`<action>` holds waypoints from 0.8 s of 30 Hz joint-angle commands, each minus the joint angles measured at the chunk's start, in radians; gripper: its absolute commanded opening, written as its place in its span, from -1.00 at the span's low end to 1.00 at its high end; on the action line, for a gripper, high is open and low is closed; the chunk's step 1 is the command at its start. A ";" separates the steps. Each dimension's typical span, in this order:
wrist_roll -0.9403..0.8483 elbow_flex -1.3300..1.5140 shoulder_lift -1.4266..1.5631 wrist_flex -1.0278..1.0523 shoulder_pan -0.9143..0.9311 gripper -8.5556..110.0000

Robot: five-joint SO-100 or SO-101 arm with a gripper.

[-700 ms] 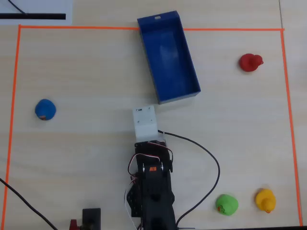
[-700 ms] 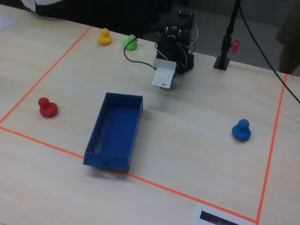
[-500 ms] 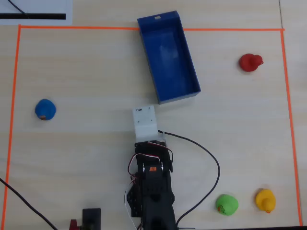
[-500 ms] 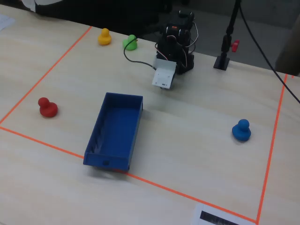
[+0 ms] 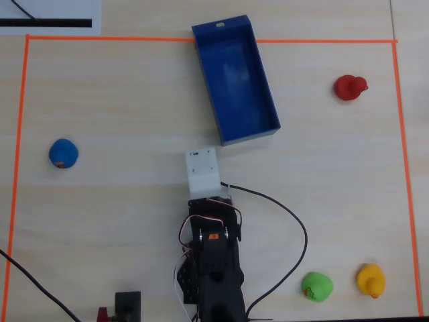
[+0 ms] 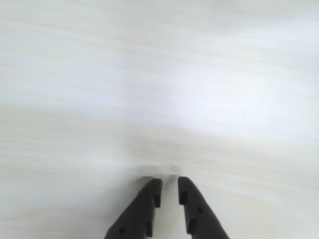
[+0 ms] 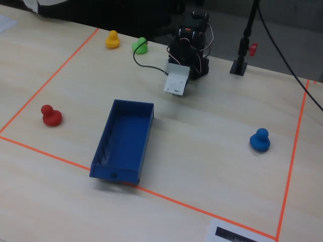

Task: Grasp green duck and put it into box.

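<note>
The green duck (image 5: 317, 287) sits at the bottom right of the overhead view, to the right of the arm's base; in the fixed view the green duck (image 7: 140, 46) is at the far edge, left of the arm. The blue box (image 5: 234, 80) lies open and empty at top centre, slightly angled. The arm is folded low, and its white wrist housing (image 5: 203, 171) points toward the box. In the wrist view my gripper (image 6: 169, 183) hangs over bare table, its black fingers (image 6: 148, 204) almost together with nothing between them. The duck is far from the gripper.
A yellow duck (image 5: 371, 280) stands right beside the green one. A red duck (image 5: 350, 87) is at the right, a blue duck (image 5: 63, 153) at the left. Orange tape (image 5: 20, 134) frames the workspace. A black cable (image 5: 299, 231) loops between arm and green duck.
</note>
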 commanded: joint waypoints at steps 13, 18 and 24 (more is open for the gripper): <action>0.003 0.003 -0.011 0.023 0.025 -0.84; 0.003 0.003 -0.011 0.023 0.014 -0.84; 0.003 0.003 -0.011 0.023 0.014 -0.84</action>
